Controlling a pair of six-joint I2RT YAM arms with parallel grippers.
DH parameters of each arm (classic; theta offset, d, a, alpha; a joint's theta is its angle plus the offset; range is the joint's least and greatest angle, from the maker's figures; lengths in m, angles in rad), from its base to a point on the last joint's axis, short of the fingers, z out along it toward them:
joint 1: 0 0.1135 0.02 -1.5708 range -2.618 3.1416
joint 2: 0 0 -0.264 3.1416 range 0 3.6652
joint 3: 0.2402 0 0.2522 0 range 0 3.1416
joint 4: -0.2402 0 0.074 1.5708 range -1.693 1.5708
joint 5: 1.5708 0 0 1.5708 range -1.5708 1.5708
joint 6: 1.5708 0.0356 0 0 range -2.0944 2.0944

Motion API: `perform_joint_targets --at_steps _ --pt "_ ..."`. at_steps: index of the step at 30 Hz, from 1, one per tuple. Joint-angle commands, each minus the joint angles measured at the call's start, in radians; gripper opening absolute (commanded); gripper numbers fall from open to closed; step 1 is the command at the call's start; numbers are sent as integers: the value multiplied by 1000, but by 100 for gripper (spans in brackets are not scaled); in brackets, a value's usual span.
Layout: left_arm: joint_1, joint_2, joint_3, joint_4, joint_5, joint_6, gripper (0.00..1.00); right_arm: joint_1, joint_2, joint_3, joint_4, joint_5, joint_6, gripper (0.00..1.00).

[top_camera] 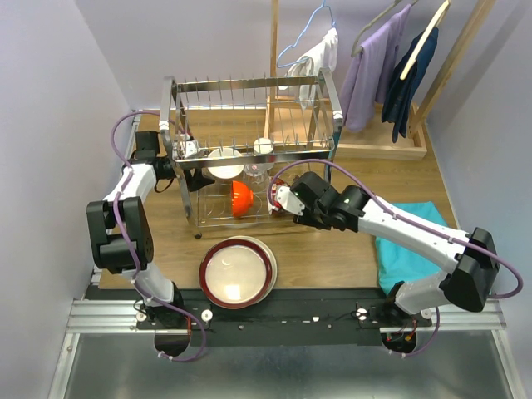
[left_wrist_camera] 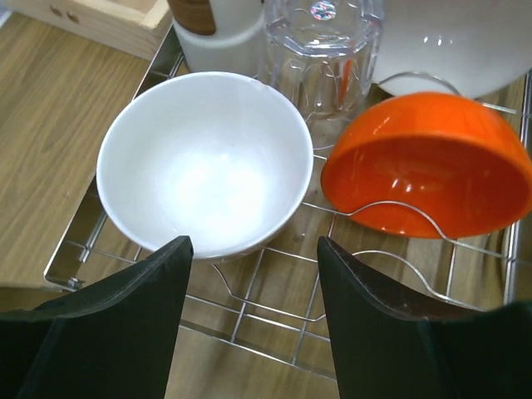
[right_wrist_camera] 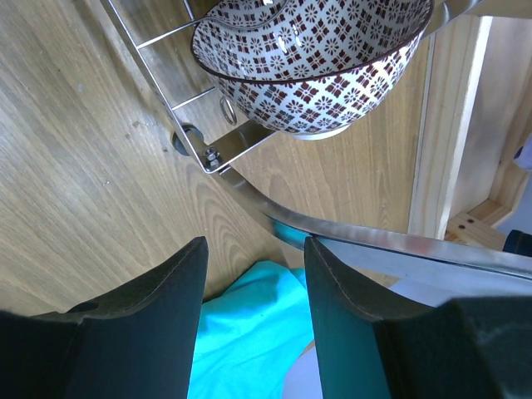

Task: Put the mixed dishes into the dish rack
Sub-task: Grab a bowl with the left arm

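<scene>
Two pincers, both spread, nothing in either.

Left pincer [left_wrist_camera: 253, 243] sits low at the left end of the dish rack [top_camera: 249, 81]. Its tips stop just short of the white bowl [left_wrist_camera: 204, 162] without touching it. The bowl stands upright on the lower-tier wires, centre-left in the left wrist view. Inside is plain glossy white; what shows of the outer wall is plain white too.

Orange bowl [left_wrist_camera: 432, 166], right of that view, lies tipped on its side against a wire loop. My read: parked to drain. Clear glass [left_wrist_camera: 324, 50], faceted, stands top centre behind both bowls. Beige cup [left_wrist_camera: 220, 41] is just left of it, only partly in frame.

Right pincer [right_wrist_camera: 254, 243] hangs at the rack's lower right corner in the overhead view, left of the teal cloth [right_wrist_camera: 249, 332]. Red-patterned bowl [right_wrist_camera: 316, 58], top of the right wrist view, rests on the rack wires, apart from the fingers.

Stack of plates [top_camera: 237, 273] sits lower centre of the overhead view on the surface [top_camera: 324, 258]. A dark-red-rimmed cream plate is on top; the rest are mostly hidden.

Judgement: small items are down below so the pronged upper tier stays free for plates. No plate visible there yet, so the plates are the bulk of what's left.
</scene>
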Motion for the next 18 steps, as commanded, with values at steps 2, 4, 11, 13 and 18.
perform_joint_targets --at_steps 2,4,11,13,18 --pt "-3 58 46 -198 68 311 72 5 37 52 -21 -3 22 58" --pt "-12 65 47 -192 67 340 72 7 45 55 -23 -3 24 58" --pt "-49 93 89 -293 16 499 70 5 80 85 -27 -9 28 58" --pt "-69 95 95 -339 -17 535 69 7 86 92 -28 -7 30 58" --pt "-92 78 69 -310 -122 552 58 7 88 103 -34 -7 31 58"
